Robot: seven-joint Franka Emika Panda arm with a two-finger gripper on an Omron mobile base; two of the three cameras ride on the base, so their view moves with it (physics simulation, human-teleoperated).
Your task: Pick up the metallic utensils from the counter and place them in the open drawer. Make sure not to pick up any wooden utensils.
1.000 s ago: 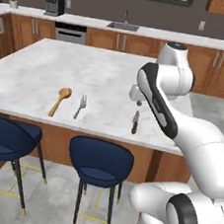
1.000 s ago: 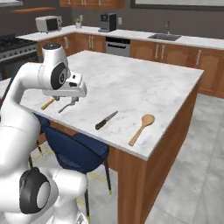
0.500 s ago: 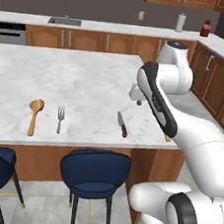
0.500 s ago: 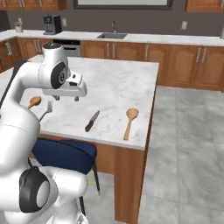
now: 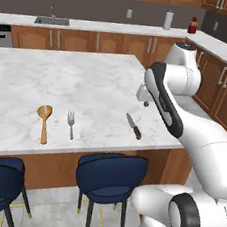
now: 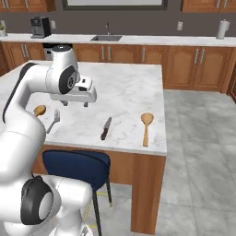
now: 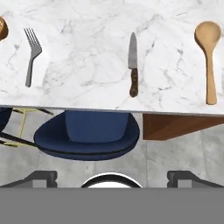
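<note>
The gripper (image 6: 73, 103) hangs over the counter (image 5: 89, 82) with its jaws spread wide and nothing between them, so the step in hand is the reach for a first metal piece. The knife (image 7: 133, 70) is the nearest: it lies flat near the counter's front edge, blade pointing away from that edge, dark handle toward it. A good grasp would come straight down with the fingers set across the handle rather than the thin blade, low enough to catch so flat a thing. The fork (image 7: 31, 54) lies farther along the same edge, well apart from the knife. One wooden spoon (image 7: 209, 59) lies on the knife's other side and the second spoon (image 5: 43, 122) just beyond the fork; both should be left alone. The drawer is hard to make out from here. Against the earlier pictures, both base views have shifted sideways along the counter; that looks like the base driving, since the utensils keep their order and spacing.
</note>
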